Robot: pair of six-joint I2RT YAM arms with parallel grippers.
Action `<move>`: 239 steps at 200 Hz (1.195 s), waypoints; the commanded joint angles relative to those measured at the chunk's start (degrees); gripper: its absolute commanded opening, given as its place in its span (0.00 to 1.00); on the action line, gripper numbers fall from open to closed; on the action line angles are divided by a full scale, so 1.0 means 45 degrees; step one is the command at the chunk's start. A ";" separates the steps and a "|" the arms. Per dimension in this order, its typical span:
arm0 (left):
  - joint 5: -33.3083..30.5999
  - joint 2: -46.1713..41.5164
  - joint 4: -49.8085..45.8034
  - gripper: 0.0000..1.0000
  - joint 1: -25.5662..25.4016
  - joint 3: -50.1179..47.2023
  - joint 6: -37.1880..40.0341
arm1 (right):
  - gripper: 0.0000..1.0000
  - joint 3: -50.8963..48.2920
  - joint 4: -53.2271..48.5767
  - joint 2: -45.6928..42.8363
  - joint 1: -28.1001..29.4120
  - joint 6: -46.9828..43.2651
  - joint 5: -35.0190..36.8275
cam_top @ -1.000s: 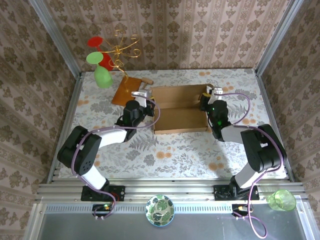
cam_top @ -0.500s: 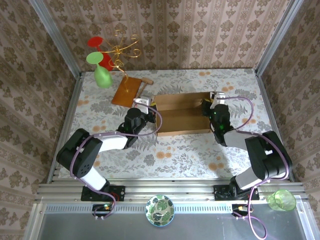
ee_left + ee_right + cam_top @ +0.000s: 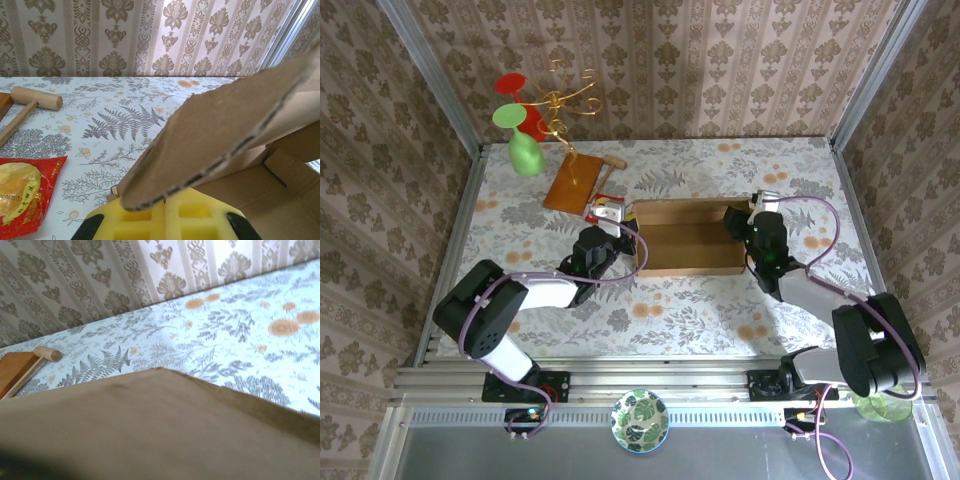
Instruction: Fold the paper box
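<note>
Far left at the back stood a gold wire stand (image 3: 570, 100), with a green plastic goblet (image 3: 525, 155) and a red plastic goblet (image 3: 533, 122) close beside it. Next right lay the glossy orange-brown wooden board (image 3: 574, 181), a small pale wooden mallet (image 3: 30, 101) near its far right corner. A red foil snack packet (image 3: 24, 192) lay flat on the floral-print table cover (image 3: 700, 300), just beside the left gripper (image 3: 165, 221). That gripper was clamped fully closed, its yellow fingertips (image 3: 135, 222) pinching the lower corner of a raised, tilted flap at the left end of the light-brown cardboard paper box (image 3: 688, 245). The box sat mid-table between the two arms, a shallow open rectangle with its long walls up. The right gripper (image 3: 746, 218) was at the box's right end, up against the cardboard. How wide its fingers stood, or whether they gripped the wall, cannot be told, since brown cardboard blocked the right wrist view. A translucent green plastic cup (image 3: 880, 400) stood past the near right corner, off the table cover
</note>
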 commanded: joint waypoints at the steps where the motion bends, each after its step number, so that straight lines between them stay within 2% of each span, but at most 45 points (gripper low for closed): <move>1: -0.0206 0.0305 -0.0308 0.00 -0.0178 -0.0228 -0.0424 | 0.53 0.0353 -0.1994 -0.0862 0.0088 0.1147 0.0350; 47: -0.0479 0.0709 -0.0142 0.00 -0.0274 -0.0089 -0.0700 | 0.61 0.0912 -0.4871 -0.1956 0.0070 0.2873 0.0001; 79: -0.0725 0.0831 -0.0202 0.00 -0.0302 0.0170 -0.0811 | 0.59 0.1247 -0.6458 -0.2479 0.0077 0.4207 -0.0318; 122: -0.0832 0.0931 -0.0422 0.00 -0.0313 0.0385 -0.0986 | 0.54 0.2317 -0.8844 -0.4555 0.0109 0.5633 -0.0295; 159: -0.0848 0.0953 -0.0549 0.00 -0.0242 0.0533 -0.1034 | 0.58 0.4270 -1.1284 -0.5264 0.0088 0.6211 -0.0282; 181: -0.0806 0.0907 -0.0687 0.00 -0.0179 0.0588 -0.1032 | 0.65 0.5663 -1.2524 -0.4743 -0.0075 0.6449 0.0146; 194: -0.0740 0.0891 -0.0748 0.00 -0.0125 0.0620 -0.1080 | 0.68 0.6652 -1.3190 -0.4001 -0.0602 0.6693 -0.0039; 208: -0.0661 0.0918 -0.0814 0.00 -0.0103 0.0661 -0.1133 | 0.69 0.7665 -1.4095 -0.2932 -0.1701 0.7439 -0.0983; 225: -0.0592 0.0951 -0.0867 0.00 -0.0087 0.0748 -0.1222 | 0.68 0.8576 -1.4841 -0.1415 -0.3099 0.8409 -0.2879; 239: -0.0552 0.1027 -0.0884 0.00 -0.0086 0.0806 -0.1308 | 0.65 0.9209 -1.5099 -0.0160 -0.3730 0.8732 -0.4209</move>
